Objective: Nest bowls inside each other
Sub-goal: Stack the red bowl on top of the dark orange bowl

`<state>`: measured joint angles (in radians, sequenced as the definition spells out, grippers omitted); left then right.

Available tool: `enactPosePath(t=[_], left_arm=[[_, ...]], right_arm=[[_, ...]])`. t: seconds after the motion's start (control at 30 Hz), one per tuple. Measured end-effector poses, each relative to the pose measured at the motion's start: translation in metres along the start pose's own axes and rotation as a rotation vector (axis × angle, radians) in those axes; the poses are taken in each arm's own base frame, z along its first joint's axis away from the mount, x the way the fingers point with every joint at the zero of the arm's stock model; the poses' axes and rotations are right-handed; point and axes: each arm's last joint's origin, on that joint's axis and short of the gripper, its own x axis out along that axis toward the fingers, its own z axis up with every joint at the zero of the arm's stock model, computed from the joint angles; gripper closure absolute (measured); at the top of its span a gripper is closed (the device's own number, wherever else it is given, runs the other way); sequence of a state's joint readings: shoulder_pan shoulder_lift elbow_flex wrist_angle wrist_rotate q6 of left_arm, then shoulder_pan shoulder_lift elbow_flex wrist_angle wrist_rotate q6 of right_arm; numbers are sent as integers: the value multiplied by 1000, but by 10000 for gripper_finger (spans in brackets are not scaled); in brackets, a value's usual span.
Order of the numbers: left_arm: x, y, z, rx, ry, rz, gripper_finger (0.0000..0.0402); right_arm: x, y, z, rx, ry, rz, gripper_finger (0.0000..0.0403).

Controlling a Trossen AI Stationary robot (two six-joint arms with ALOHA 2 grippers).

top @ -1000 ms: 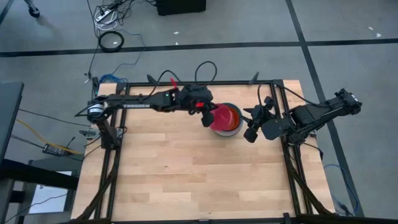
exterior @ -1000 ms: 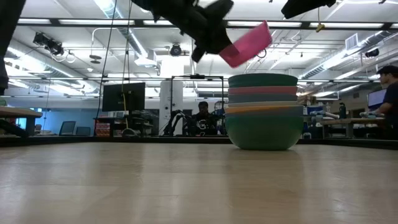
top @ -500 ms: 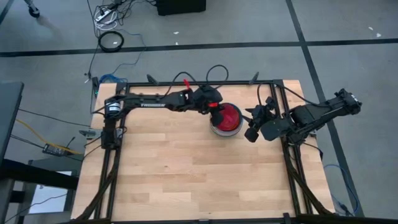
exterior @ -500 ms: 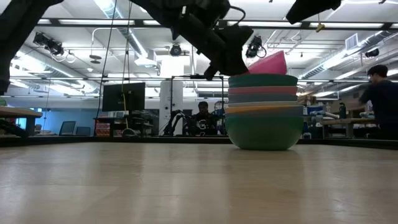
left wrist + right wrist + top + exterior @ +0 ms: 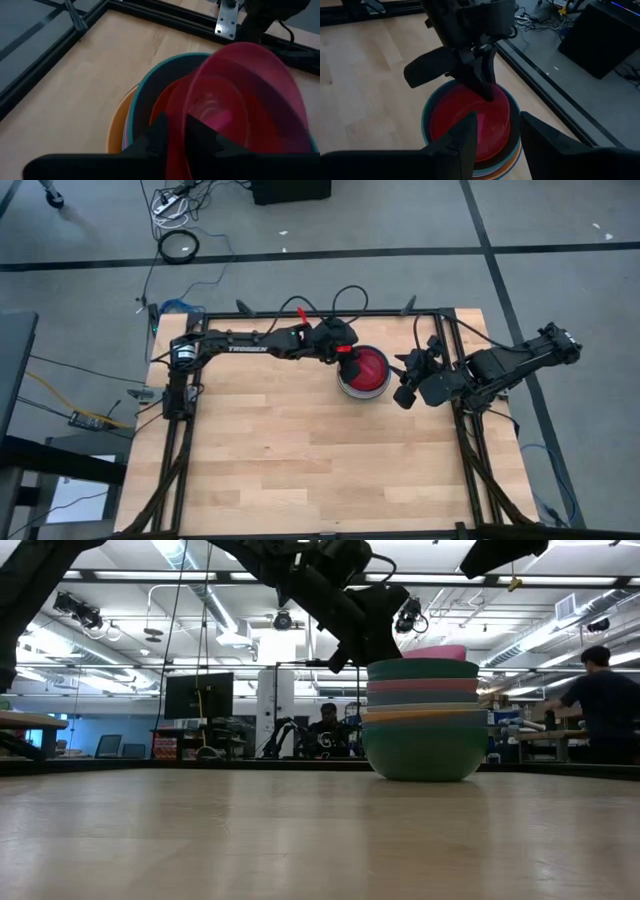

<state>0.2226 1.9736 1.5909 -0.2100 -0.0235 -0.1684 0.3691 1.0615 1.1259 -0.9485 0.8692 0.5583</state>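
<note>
A stack of nested bowls (image 5: pixel 422 730) stands on the wooden table toward its far right, with a teal one outermost. The pink bowl (image 5: pixel 240 100) lies level in the top of the stack, and only its rim (image 5: pixel 435 652) shows above the teal rim. My left gripper (image 5: pixel 177 135) reaches slanting down from the table's left to the stack's left rim (image 5: pixel 347 358). Its fingers are slightly apart, on either side of the pink rim. My right gripper (image 5: pixel 495 137) hangs open just right of the stack (image 5: pixel 405 385), holding nothing. My left gripper has one finger (image 5: pixel 200 137) inside the pink bowl and one (image 5: pixel 159 131) outside it, astride the rim's left part (image 5: pixel 181 117). It comes slanting down from the table's left. The bowl rests in the stack. I cannot tell whether the fingers touch the rim.
Black frame rails (image 5: pixel 300 313) run along the table's far edge and both sides. The near half of the wooden top (image 5: pixel 320 470) is bare. In the low view a person (image 5: pixel 600 700) stands in the room beyond the table.
My left gripper has carried the pink bowl toward the table's right and down onto the stack. The bowl hung tilted above the stack, then leaned with one edge in it. It now lies level inside the top bowl.
</note>
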Motion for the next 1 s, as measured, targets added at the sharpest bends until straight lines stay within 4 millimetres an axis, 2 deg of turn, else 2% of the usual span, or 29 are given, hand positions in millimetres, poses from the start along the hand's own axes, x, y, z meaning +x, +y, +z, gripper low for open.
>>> enactPosePath(t=[0.4, 0.77, 1.0], left_arm=[[0, 0, 0, -27, 6, -18, 291], [-13, -4, 24, -22, -1, -38, 288], [-15, -4, 25, -21, 17, -34, 288]], right_arm=[[0, 0, 0, 0, 0, 0, 268], [0, 0, 0, 0, 0, 1, 268], [0, 0, 0, 0, 4, 6, 268]])
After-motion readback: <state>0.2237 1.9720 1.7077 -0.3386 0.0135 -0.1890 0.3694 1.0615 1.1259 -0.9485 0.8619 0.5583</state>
